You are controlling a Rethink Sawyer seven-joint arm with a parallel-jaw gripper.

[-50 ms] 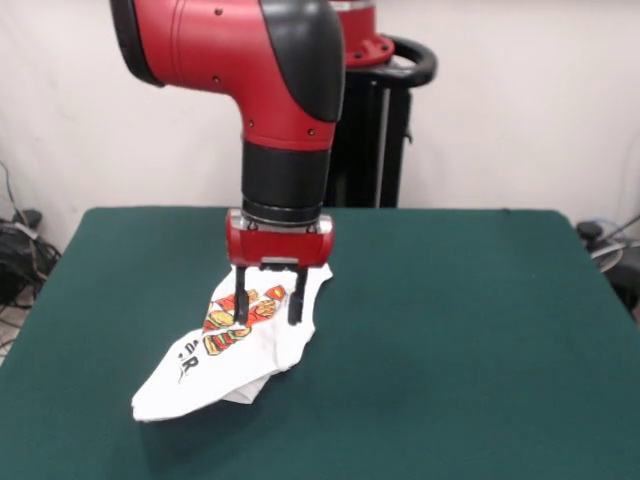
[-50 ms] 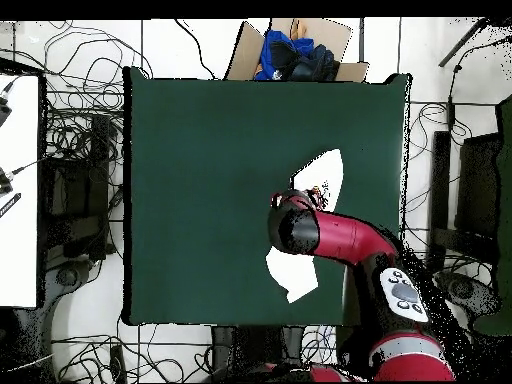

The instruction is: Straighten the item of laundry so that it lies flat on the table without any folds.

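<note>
The item of laundry [image 1: 225, 365] is a white T-shirt lying crumpled and folded on the dark green table [image 1: 460, 310], left of centre in the front view. Part of its orange-red print and some black letters face up. My gripper [image 1: 268, 312] hangs straight down over the shirt's middle, open, with its two black fingers [image 1: 241, 303] at the printed patch; whether they touch the cloth I cannot tell. From overhead, the arm [image 2: 335, 235] hides the gripper and the shirt's middle. The white cloth [image 2: 326, 176] shows on both sides of the arm, on the table [image 2: 200, 150].
A cardboard box with blue and dark cloth [image 2: 295, 55] sits just past the table's far edge in the overhead view. Cables lie on the floor around the table, and a white surface [image 2: 20, 190] stands to the left.
</note>
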